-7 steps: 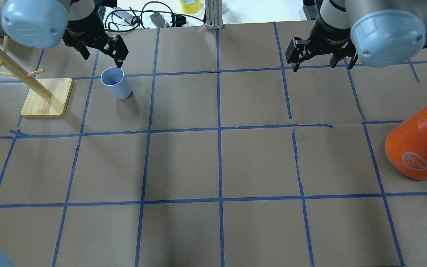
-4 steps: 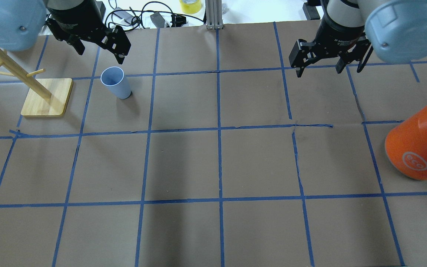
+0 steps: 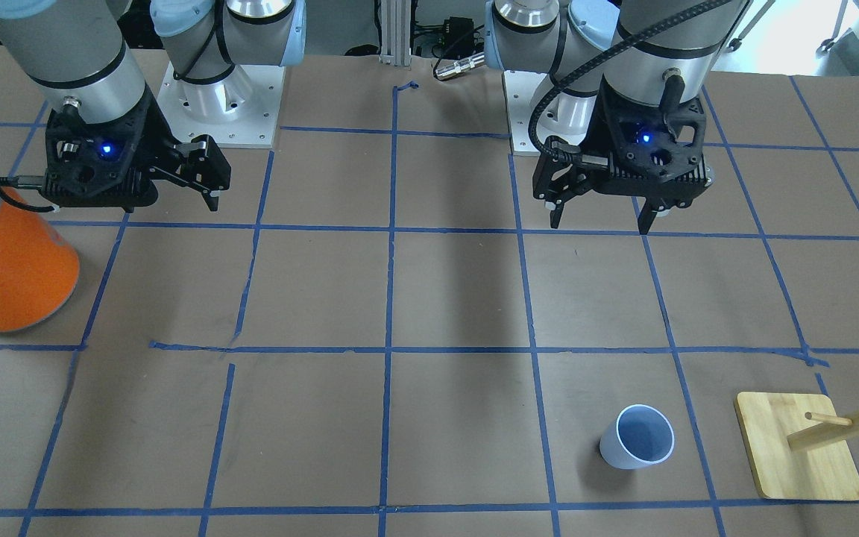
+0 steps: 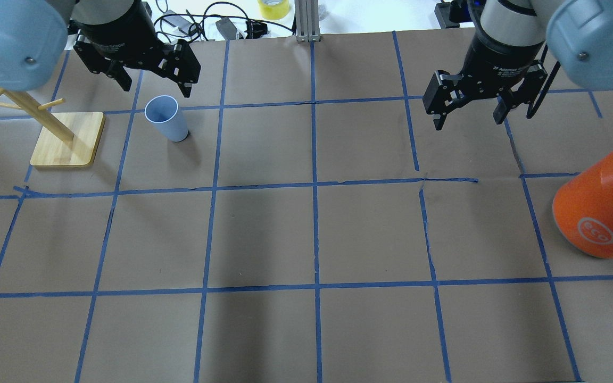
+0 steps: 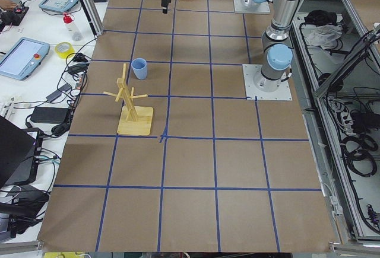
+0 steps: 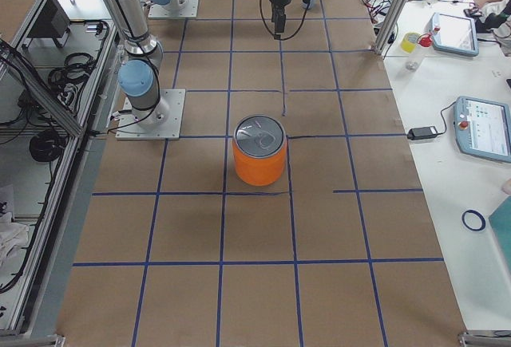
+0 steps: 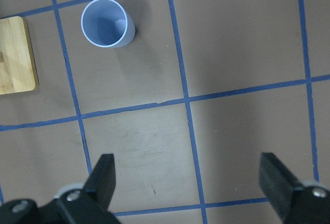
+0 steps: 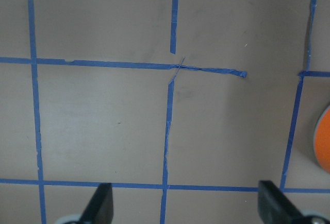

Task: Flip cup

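As I stand on the operators' side facing the robot, the cup [image 3: 637,447] is near. It stands upright, mouth up, on the brown table [image 3: 429,418] at about 5 o'clock on the grid. The wooden rack [image 3: 798,455] is near it at 3 o'clock, not touching. The orange can [image 3: 8,261] is well apart, by the 9 o'clock edge. Farther back, the left gripper [image 3: 598,224] hangs at 12 o'clock from the cup, jaws spread wide, empty. The right gripper [image 4: 467,122] is at 10 o'clock, also spread, empty.
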